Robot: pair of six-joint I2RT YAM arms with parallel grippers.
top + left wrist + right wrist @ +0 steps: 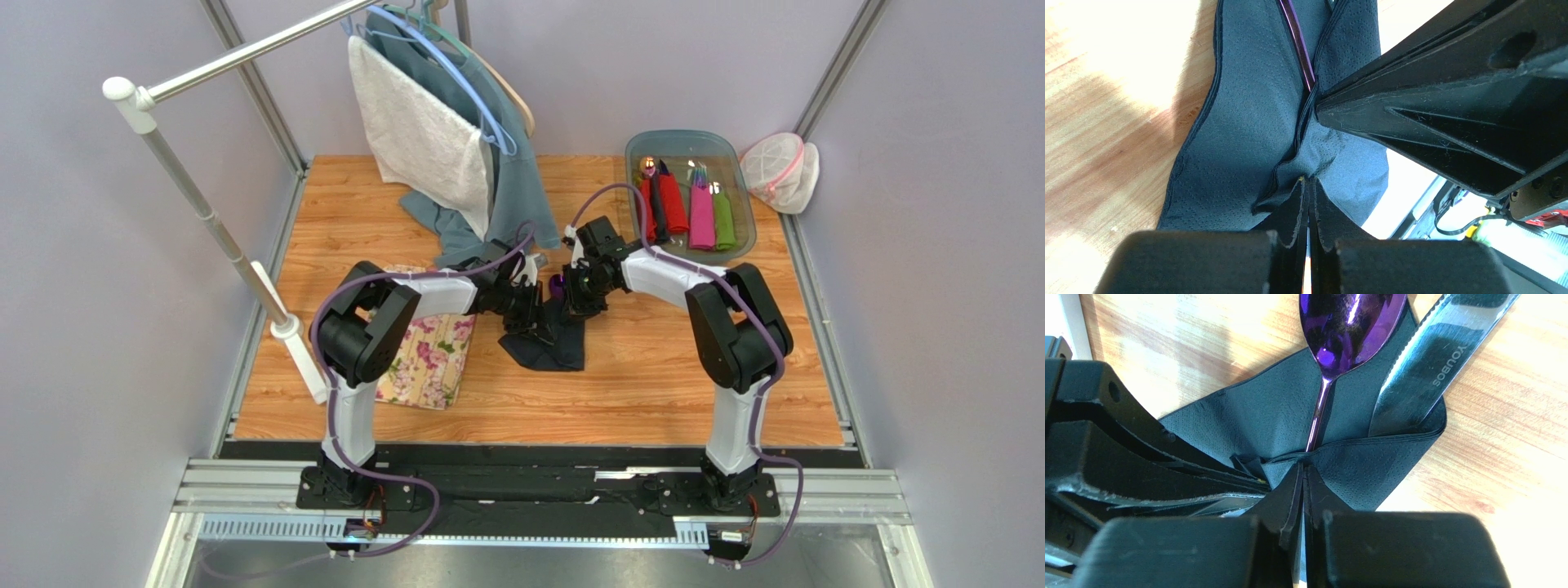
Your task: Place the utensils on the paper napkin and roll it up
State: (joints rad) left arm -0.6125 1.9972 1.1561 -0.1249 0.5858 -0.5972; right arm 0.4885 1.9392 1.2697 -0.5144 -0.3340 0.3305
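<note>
Left gripper (pixel 1309 191) and right gripper (pixel 1303 478) each clamp tight on a fold of the dark paper napkin (pixel 1260 416) wrapping a purple spoon (pixel 1352 324) and knife (pixel 1432 361).

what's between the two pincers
A pinched fold of the paper napkin, with the handle of the purple spoon running into it; both wrist views show it.

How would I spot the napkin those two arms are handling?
Look at the wooden table's middle, where both arms meet. The paper napkin lies there, folded over a purple spoon. Unlike the floral mat to its left, it is plain dark navy.
</note>
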